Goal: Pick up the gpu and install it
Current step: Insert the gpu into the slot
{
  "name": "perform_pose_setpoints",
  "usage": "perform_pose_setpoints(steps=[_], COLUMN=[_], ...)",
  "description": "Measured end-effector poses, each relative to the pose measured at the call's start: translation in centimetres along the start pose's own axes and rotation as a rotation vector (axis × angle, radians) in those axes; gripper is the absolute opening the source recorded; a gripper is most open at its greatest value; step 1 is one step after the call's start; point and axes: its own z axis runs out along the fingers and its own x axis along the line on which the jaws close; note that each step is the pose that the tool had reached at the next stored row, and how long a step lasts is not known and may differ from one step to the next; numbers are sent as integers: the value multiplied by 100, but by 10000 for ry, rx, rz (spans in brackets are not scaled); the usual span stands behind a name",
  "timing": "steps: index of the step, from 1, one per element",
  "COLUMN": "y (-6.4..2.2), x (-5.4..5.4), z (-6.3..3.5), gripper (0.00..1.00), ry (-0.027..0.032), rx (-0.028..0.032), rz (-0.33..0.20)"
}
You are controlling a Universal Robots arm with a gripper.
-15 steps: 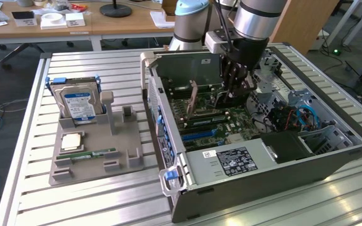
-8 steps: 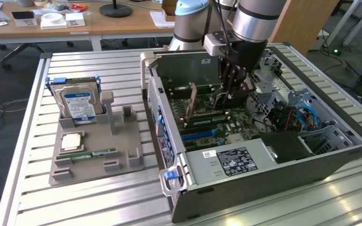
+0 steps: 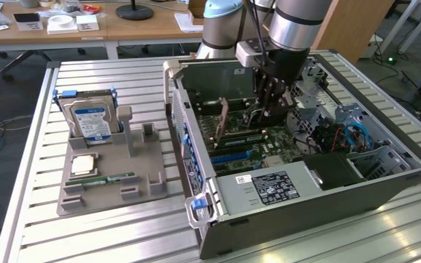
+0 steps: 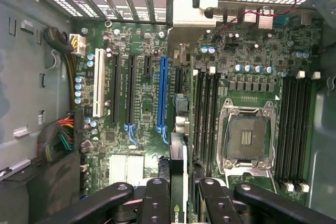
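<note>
The arm [image 3: 298,27] reaches down into the open case [image 3: 386,181]. In the exterior view the case sits at 3 o'clock from the tray [image 3: 108,181] on the bench [image 3: 86,241]. The jaws are near the case's 12 o'clock end.

The jaws are pinching the gpu [image 4: 178,182]. It stands on its edge above the board [image 4: 131,129], near the long blue slot [image 4: 162,93]. It does not look pushed in yet.

I think this is the fitting step. To do it well, the gpu should be held straight up, not leaning. Its bottom edge should line up with the blue slot from end to end. I cannot tell if it does. The way down should be slow, with an even press. The wires [image 4: 58,140] lie well apart from the slot, so they should not get in the way.
</note>
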Motion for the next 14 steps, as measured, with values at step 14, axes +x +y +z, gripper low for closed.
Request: perform_pose_setpoints(steps=[14], y=[61], x=[-2], z=[30], gripper=[26], ry=[7], rx=[180], rz=[-104])
